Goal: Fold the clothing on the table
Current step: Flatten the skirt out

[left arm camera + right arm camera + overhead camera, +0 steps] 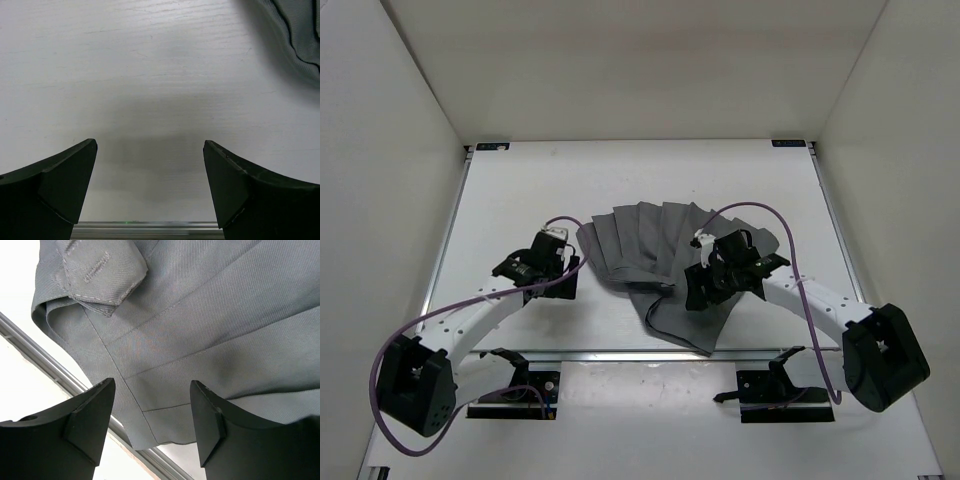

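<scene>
Right gripper (pixel 152 385) is hovering spread and empty over the near end of the clothing (pixel 645 245), left gripper (pixel 150 144) is hanging agape over bare table (pixel 520 190) just beside it, and we are judging no tidy fold made yet, pleats fanned mid-table.

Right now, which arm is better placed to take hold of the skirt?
Right, probably. The right gripper hangs open directly above the skirt, near its front edge. The left gripper is open over bare table, with fabric only at the corner of its view.
</scene>
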### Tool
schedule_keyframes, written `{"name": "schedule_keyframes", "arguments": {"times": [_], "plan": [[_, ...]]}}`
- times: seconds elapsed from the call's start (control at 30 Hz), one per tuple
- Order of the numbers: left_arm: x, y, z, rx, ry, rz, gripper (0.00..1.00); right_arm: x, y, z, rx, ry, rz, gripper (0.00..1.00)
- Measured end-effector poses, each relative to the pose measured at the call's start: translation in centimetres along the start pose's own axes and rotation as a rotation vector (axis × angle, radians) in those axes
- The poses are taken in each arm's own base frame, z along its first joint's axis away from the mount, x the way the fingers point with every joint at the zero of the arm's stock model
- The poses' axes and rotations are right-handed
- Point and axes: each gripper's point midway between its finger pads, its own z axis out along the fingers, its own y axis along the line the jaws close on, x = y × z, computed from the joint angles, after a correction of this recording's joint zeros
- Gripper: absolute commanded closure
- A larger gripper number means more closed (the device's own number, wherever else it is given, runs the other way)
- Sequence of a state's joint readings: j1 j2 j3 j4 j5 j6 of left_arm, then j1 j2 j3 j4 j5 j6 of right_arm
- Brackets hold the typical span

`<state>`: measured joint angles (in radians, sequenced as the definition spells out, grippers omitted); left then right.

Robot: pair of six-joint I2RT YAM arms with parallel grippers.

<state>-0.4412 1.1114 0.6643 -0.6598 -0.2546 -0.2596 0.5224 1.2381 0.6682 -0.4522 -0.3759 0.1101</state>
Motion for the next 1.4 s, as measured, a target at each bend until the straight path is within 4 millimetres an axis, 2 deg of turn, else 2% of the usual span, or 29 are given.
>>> {"name": "schedule_keyframes", "arguments": {"times": [0.03,0.07,0.1,0.13,0.17,0.2,0.3,0.33,0.37,0.4,0.43,0.5,0.53,0.57,0.6,0.67,0.7,0.83,0.9,1.03,1.17,1.2,1.23,1.3,1.4], "plan": [[0.0,-0.1,0.0,0.005,-0.001,0.001,0.04,-0.1,0.0,0.0,0.003,0.001,-0.002,0.41],[0.0,-0.1,0.0,0.008,-0.002,0.001,0.22,-0.2,0.0,-0.1,0.003,-0.001,-0.003,0.41],[-0.1,-0.2,-0.1,0.012,-0.009,-0.003,0.55,-0.3,0.0,-0.1,0.003,-0.004,-0.005,0.41],[-0.3,-0.3,-0.2,0.016,-0.02,-0.005,0.71,-0.5,0.1,-0.2,0.003,-0.008,-0.007,0.42],[-0.4,-0.4,-0.3,0.019,-0.029,-0.004,0.99,-0.6,0.2,-0.2,0.003,-0.011,-0.01,0.41],[-0.4,-0.4,-0.4,0.023,-0.039,-0.006,1.0,-0.7,0.2,-0.2,0.003,-0.014,-0.014,0.43],[-0.6,-0.5,-0.9,0.038,-0.063,0.006,1.0,-0.8,0.4,-0.4,0.004,-0.019,-0.027,0.52],[-0.8,-0.7,-1.1,0.05,-0.077,0.008,1.0,-0.8,0.5,-0.5,0.005,-0.023,-0.034,0.52],[-1.0,-0.9,-1.3,0.07,-0.088,0.011,0.86,-0.9,0.5,-0.7,0.01,-0.028,-0.04,0.59],[-1.2,-1.2,-1.5,0.091,-0.101,0.017,0.57,-0.9,0.5,-0.9,0.016,-0.031,-0.048,0.61],[-1.5,-1.4,-1.7,0.115,-0.113,0.019,0.51,-1.0,0.4,-1.2,0.021,-0.037,-0.053,0.6],[-1.9,-1.9,-1.9,0.162,-0.124,-0.002,0.5,-1.2,0.4,-1.7,0.031,-0.053,-0.071,0.47],[-2.1,-2.1,-1.9,0.185,-0.126,-0.015,0.47,-1.3,0.5,-2.0,0.032,-0.061,-0.077,0.45],[-2.2,-2.3,-2.0,0.2,-0.127,-0.02,0.45,-1.3,0.5,-2.3,0.034,-0.068,-0.088,0.45],[-2.6,-2.6,-2.0,0.214,-0.135,-0.02,0.39,-1.4,0.6,-2.5,0.036,-0.077,-0.098,0.45],[-3.7,-4.3,-2.6,0.281,-0.178,0.0,0.24,-1.4,0.6,-3.0,0.041,-0.09,-0.106,0.44],[-4.3,-5.1,-3.0,0.313,-0.2,0.006,0.22,-1.5,0.5,-3.1,0.044,-0.095,-0.105,0.44],[-7.6,-9.5,-4.5,0.488,-0.307,0.037,0.29,-1.3,-1.4,-3.9,0.086,-0.125,-0.041,0.44],[-8.2,-11.5,-4.6,0.556,-0.314,0.058,0.31,-1.4,-2.8,-4.3,0.114,-0.145,0.007,0.44],[-8.0,-15.3,-3.9,0.636,-0.305,0.141,0.28,-1.7,-3.4,-4.7,0.134,-0.164,0.024,0.44],[-7.8,-18.5,-4.7,0.706,-0.364,0.268,0.39,-1.7,-3.7,-4.8,0.129,-0.182,0.035,0.43],[-8.0,-19.1,-5.0,0.724,-0.392,0.299,0.37,-1.6,-3.9,-4.8,0.133,-0.185,0.044,0.44],[-8.3,-19.8,-5.3,0.736,-0.427,0.338,0.3,-1.5,-4.2,-4.8,0.134,-0.187,0.054,0.44],[-8.9,-20.7,-5.6,0.752,-0.485,0.404,0.23,-1.3,-4.4,-4.9,0.133,-0.189,0.069,0.44],[-8.8,-22.6,-5.3,0.772,-0.535,0.542,0.21,-1.6,-4.7,-5.0,0.132,-0.202,0.076,0.43]]}}
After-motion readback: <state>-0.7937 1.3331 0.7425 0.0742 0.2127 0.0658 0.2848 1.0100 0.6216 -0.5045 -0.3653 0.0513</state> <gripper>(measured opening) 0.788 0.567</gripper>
